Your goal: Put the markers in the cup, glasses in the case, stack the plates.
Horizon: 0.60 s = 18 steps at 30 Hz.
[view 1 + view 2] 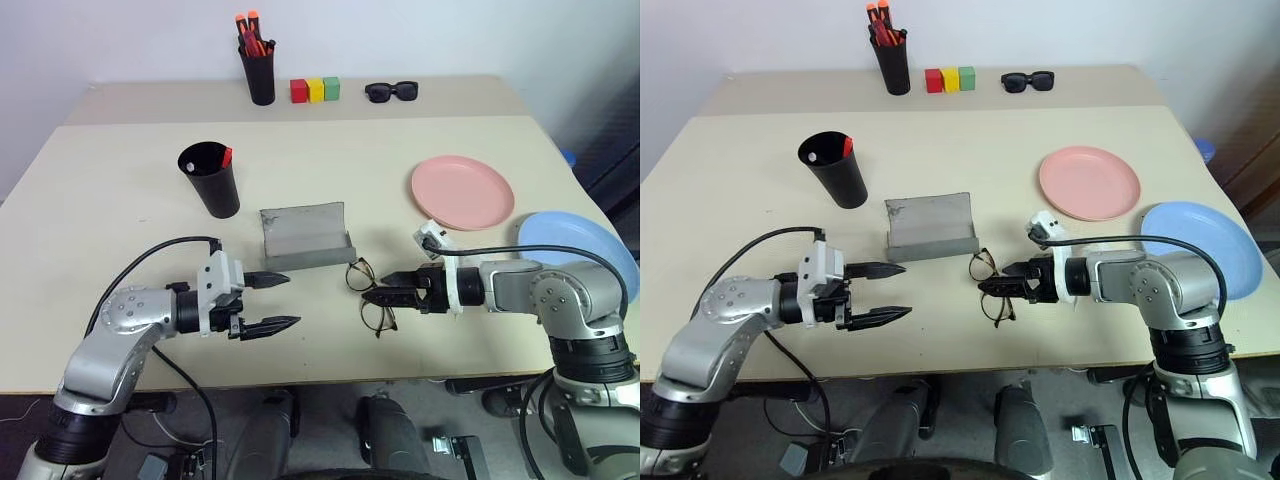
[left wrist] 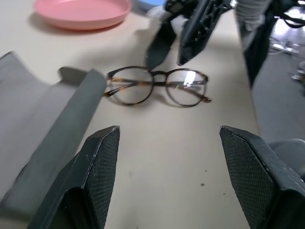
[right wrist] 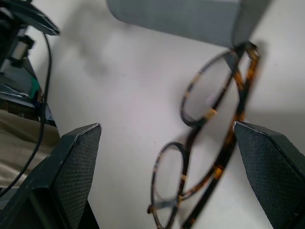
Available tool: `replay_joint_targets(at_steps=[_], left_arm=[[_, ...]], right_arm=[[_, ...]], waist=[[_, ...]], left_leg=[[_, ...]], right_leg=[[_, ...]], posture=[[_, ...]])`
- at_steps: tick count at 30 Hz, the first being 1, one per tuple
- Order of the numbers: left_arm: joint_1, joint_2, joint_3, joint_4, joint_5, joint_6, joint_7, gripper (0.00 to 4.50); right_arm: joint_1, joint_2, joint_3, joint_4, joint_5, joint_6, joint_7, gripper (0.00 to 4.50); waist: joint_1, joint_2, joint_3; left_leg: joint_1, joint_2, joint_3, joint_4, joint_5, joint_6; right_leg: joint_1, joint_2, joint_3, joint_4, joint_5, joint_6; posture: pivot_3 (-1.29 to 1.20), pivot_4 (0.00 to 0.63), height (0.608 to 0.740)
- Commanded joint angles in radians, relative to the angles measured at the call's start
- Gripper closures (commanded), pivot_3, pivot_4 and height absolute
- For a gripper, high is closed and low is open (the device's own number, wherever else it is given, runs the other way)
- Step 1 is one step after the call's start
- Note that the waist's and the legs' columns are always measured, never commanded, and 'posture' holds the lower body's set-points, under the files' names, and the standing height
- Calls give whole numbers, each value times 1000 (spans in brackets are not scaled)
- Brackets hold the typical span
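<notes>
The glasses [image 1: 361,273] lie on the table just right of the open grey case [image 1: 305,237], one lens touching the case's corner. My right gripper [image 1: 367,297] is open and reaches in from the right. Its fingers [image 3: 71,167] stand on either side of the glasses [image 3: 209,95] without closing on them. My left gripper [image 1: 294,300] is open and empty, in front of the case and pointing right toward the glasses [image 2: 131,89]. The black cup [image 1: 212,180] stands at the left with a red-capped marker [image 1: 226,157] inside. The pink plate [image 1: 462,190] and blue plate [image 1: 575,245] lie apart at the right.
At the back of the table stand a black pen holder [image 1: 259,72] with orange-capped pens, three coloured blocks [image 1: 315,90] and black sunglasses [image 1: 391,92]. The blue plate overhangs the table's right edge. Cables trail from both arms near the front edge.
</notes>
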Motion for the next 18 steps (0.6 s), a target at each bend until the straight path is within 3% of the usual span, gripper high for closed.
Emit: replay_joint_targets(at_steps=[1, 2, 9, 18], left_arm=[[20, 11, 42, -44, -28, 10, 49, 1006], [25, 12, 46, -46, -33, 11, 59, 1006], [45, 17, 52, -46, -41, 13, 94, 1006], [69, 24, 77, -40, -59, 6, 129, 1006]], right_arm=[[-28, 13, -7, 15, 5, 10, -9, 531], [-31, 17, -9, 22, 6, 13, -12, 820], [-48, 35, -14, 52, 6, 28, -26, 4402], [-57, -60, -17, -13, 19, 35, 18, 4463]], waist=[[0, 0, 0], [-1, 0, 0], [-1, 0, 0], [1, 1, 0]], left_leg=[[0, 0, 0, 0, 0, 0], [0, 0, 0, 0, 0, 0], [0, 0, 1, 0, 0, 0], [0, 0, 1, -1, 0, 0]], right_leg=[[0, 0, 0, 0, 0, 0], [0, 0, 0, 0, 0, 0], [0, 0, 0, 0, 0, 0], [0, 0, 0, -1, 0, 0]], posture=[[0, 150, 740], [0, 150, 740], [0, 150, 740], [0, 150, 740]])
